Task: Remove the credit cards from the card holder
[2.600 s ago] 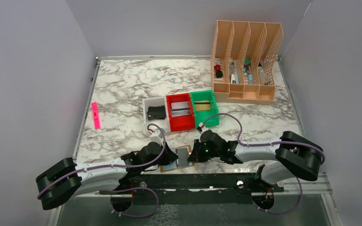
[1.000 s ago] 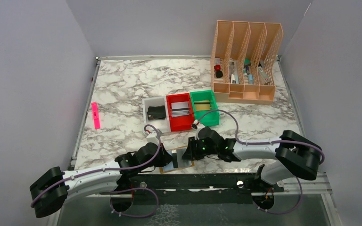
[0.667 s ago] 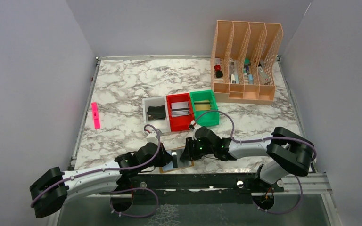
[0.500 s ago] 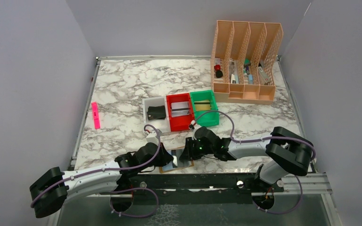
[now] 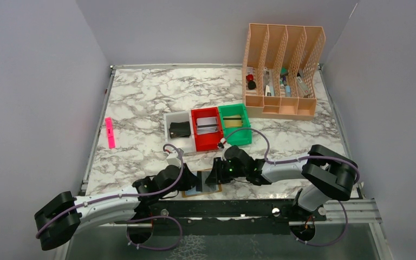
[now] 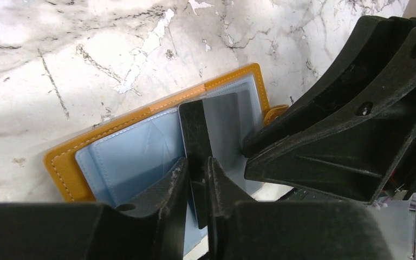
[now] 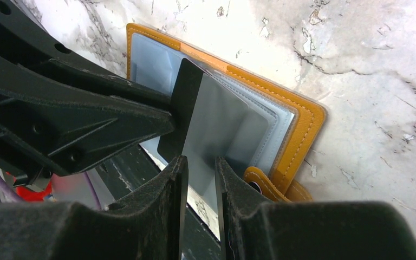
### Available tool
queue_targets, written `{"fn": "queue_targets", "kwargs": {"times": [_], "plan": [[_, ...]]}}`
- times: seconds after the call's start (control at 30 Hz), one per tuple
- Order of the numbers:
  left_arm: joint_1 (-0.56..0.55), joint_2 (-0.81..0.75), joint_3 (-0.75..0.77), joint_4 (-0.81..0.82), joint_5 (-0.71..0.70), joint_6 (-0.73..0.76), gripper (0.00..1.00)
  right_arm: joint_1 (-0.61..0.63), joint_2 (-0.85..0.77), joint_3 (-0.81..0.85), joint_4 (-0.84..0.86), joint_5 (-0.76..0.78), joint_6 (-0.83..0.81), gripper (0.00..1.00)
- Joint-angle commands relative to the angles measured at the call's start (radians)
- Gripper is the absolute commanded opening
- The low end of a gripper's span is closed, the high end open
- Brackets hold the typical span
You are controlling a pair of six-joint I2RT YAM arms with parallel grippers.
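1. Marbled counter (image 5: 141,103) inside grey walls; I see both arms reaching in low along its near edge.
2. The card holder (image 6: 65,162) lies open on the marble close to that edge, pale blue panels up, its tab (image 7: 265,187) on the right-arm side.
3. A dark card (image 6: 194,130) stands tilted up out of it.
4. My left hand (image 6: 196,162) has its fingers narrowly apart with the card in the gap; I cannot tell whether it pinches.
5. My right hand (image 7: 200,162) straddles the card's other end, and I cannot tell its grip either.
6. Each hand fills the other's wrist view, nose to nose over the holder.
7. Just behind them sit a white bin (image 5: 179,145), a red bin (image 5: 208,143) and a green bin (image 5: 238,138); an orange file rack (image 5: 281,105) stands far right.
8. A black rail (image 5: 222,206) borders the near edge.
9. The widest open marble lies far left, with a pink strip (image 5: 109,132) near that edge.
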Motion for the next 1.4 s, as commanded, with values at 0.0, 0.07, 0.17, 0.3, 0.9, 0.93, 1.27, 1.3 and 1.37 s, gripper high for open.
{"fn": "queue_targets", "kwargs": {"times": [0.0, 0.07, 0.17, 0.3, 0.9, 0.93, 1.27, 1.3, 1.37], "plan": [[-0.011, -0.018, -0.013, 0.112, 0.064, -0.044, 0.15, 0.013, 0.068, -0.032, -0.016, 0.01, 0.004, 0.31], [-0.01, -0.037, -0.017, 0.117, 0.071, -0.042, 0.11, 0.013, 0.071, -0.037, -0.008, 0.01, 0.007, 0.31], [-0.01, -0.071, -0.019, 0.128, 0.088, -0.027, 0.05, 0.012, 0.074, -0.041, -0.006, 0.017, 0.013, 0.31], [-0.011, -0.102, -0.027, 0.149, 0.125, -0.003, 0.04, 0.012, 0.072, -0.042, -0.006, 0.022, 0.016, 0.31], [-0.011, 0.012, 0.015, 0.147, 0.171, 0.047, 0.13, 0.013, 0.064, -0.034, -0.016, 0.031, 0.016, 0.31], [-0.011, 0.015, 0.015, 0.153, 0.173, 0.047, 0.11, 0.013, 0.063, -0.034, -0.018, 0.032, 0.018, 0.31], [-0.011, -0.074, 0.004, 0.127, 0.152, 0.042, 0.0, 0.013, 0.057, -0.029, -0.043, 0.051, 0.015, 0.31], [-0.01, -0.089, 0.005, 0.11, 0.143, 0.043, 0.0, 0.013, 0.053, -0.029, -0.047, 0.057, 0.015, 0.31], [-0.011, -0.122, 0.008, 0.07, 0.125, 0.042, 0.0, 0.013, 0.044, -0.028, -0.059, 0.068, 0.015, 0.31]]}}
